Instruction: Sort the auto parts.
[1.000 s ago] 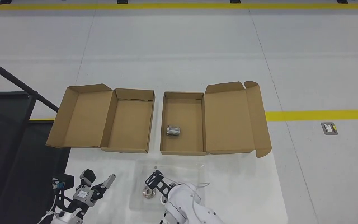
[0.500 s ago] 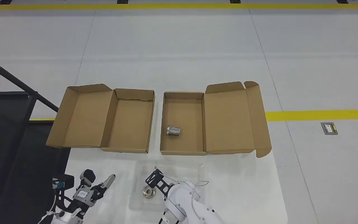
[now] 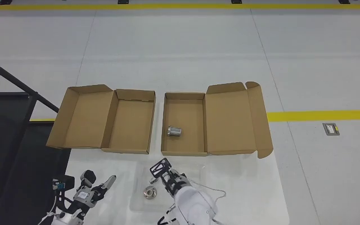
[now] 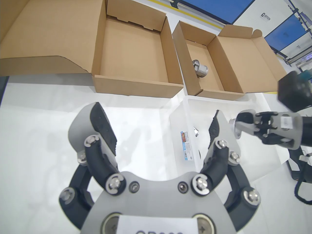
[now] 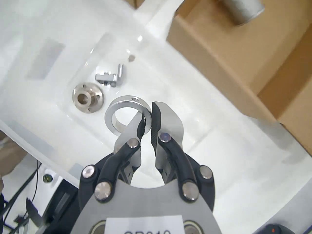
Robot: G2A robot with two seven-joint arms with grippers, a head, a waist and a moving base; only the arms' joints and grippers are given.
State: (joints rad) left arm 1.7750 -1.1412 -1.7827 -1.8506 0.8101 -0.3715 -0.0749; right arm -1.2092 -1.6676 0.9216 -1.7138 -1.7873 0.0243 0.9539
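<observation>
The right gripper [image 5: 147, 116] is clenched on a silver metal ring [image 5: 123, 111], with one finger inside the ring's opening and the other on its outer wall. The ring is a smooth, thick-walled collar with a small hole drilled in its rim. It is held over the clear plastic tray [image 5: 195, 122]; it is clear of the tray floor.

Just beside the ring, a round flanged hub [image 5: 87, 97] lies in the tray. It has a central bore and small holes around its flange. Near it is a small angular grey bracket [image 5: 111, 77].

Beyond the tray, two open cardboard boxes stand side by side. The right box [image 3: 184, 101] holds a short ribbed metal cylinder [image 3: 175, 132] lying on its side. The left box [image 3: 134, 124] sits next to it, its lid folded outward.

The left gripper [image 4: 157, 113] hangs over the white table [image 4: 43, 113] beside the tray, with its jaws released and spread wide.
</observation>
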